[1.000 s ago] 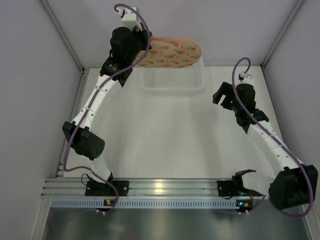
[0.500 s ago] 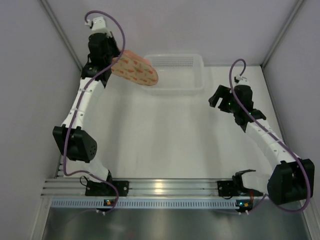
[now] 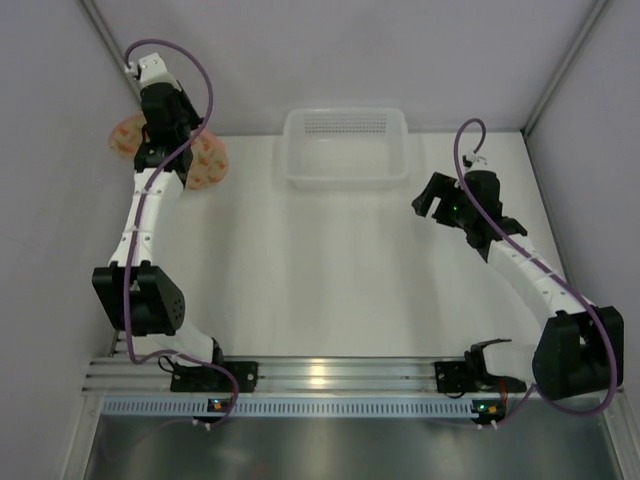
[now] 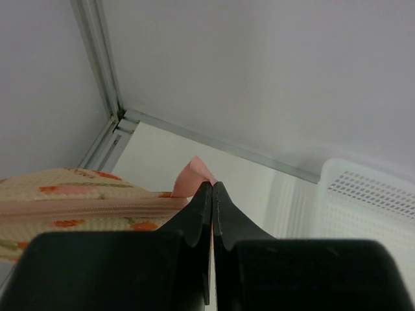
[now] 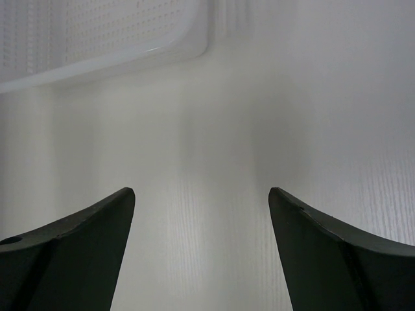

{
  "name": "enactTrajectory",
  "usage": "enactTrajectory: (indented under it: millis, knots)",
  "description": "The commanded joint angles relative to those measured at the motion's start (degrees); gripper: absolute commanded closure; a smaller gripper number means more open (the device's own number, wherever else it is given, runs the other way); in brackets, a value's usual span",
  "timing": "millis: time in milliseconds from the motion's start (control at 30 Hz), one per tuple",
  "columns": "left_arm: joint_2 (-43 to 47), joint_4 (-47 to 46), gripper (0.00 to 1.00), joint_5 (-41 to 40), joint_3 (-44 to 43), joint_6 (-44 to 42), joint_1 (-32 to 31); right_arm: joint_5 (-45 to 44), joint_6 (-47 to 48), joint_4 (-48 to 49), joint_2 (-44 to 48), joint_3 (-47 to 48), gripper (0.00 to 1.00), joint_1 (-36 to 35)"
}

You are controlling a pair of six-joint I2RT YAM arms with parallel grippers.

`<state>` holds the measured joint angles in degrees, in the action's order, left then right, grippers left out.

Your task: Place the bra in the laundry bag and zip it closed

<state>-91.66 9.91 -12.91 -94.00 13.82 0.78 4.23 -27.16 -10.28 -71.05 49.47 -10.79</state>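
The laundry bag (image 3: 205, 163), pale pink with an orange speckled print, hangs in the air at the far left of the table, partly behind the left arm. My left gripper (image 3: 160, 128) is shut on its coral loop handle (image 4: 194, 176); the bag (image 4: 78, 197) lies to the left of the fingers in the left wrist view, its zip line closed along the part I see. My right gripper (image 3: 432, 193) is open and empty above the bare table, right of the basket. The bra is not in view.
A white slotted plastic basket (image 3: 345, 178) stands at the back centre; its corner shows in the right wrist view (image 5: 194, 48) and in the left wrist view (image 4: 382, 194). Enclosure walls and metal frame posts (image 3: 120, 70) close off the back and sides.
My left arm has swung the laundry bag from above the basket leftward to the far left corner. My right gripper has shifted slightly left toward the basket.
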Motion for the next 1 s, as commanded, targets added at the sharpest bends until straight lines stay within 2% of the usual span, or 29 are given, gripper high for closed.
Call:
enactTrajectory:
  millis: [0, 167, 300, 433, 533, 700, 767, 900, 967]
  knots:
    - [-0.4, -5.1, 1.00, -0.1, 4.3, 0.6, 1.1, 0.3, -0.3, 3.3, 0.2, -0.3, 0.15, 0.7]
    - [-0.5, -6.8, 1.00, -1.9, 7.3, -1.1, 1.1, 0.3, 0.1, 2.6, 0.0, -0.4, 0.15, 0.7]
    - [1.2, -7.1, 1.00, 3.0, 11.0, -2.5, 1.0, -0.1, 0.0, 2.5, 0.2, -0.6, 0.15, 0.8]
    - [8.3, -7.4, 1.00, 5.0, 20.0, -2.9, -0.4, -0.5, 0.0, 2.4, -0.1, -0.5, 0.14, 0.7]
    - [13.4, -6.9, 1.00, 3.9, 27.1, -4.3, -4.5, -0.5, 0.3, 2.1, -0.8, -0.3, 0.14, 0.7]
    - [18.3, 1.2, 1.00, -5.1, 34.3, -5.4, -14.6, 1.2, 0.2, 2.0, -2.6, 0.5, 0.13, 0.7]
    - [19.3, 3.9, 1.00, -6.8, 36.2, -3.2, -17.9, 2.3, 0.2, 2.0, -3.5, 0.8, 0.13, 0.7]
    - [22.6, 6.0, 1.00, -8.8, 42.0, 0.8, -18.4, 4.3, 0.6, 3.4, -3.4, 0.6, 0.07, 0.7]
    - [24.2, 7.1, 0.95, -11.0, 42.9, 2.2, -18.4, 5.8, 0.7, 4.7, -2.3, 0.5, 0.01, 0.7]
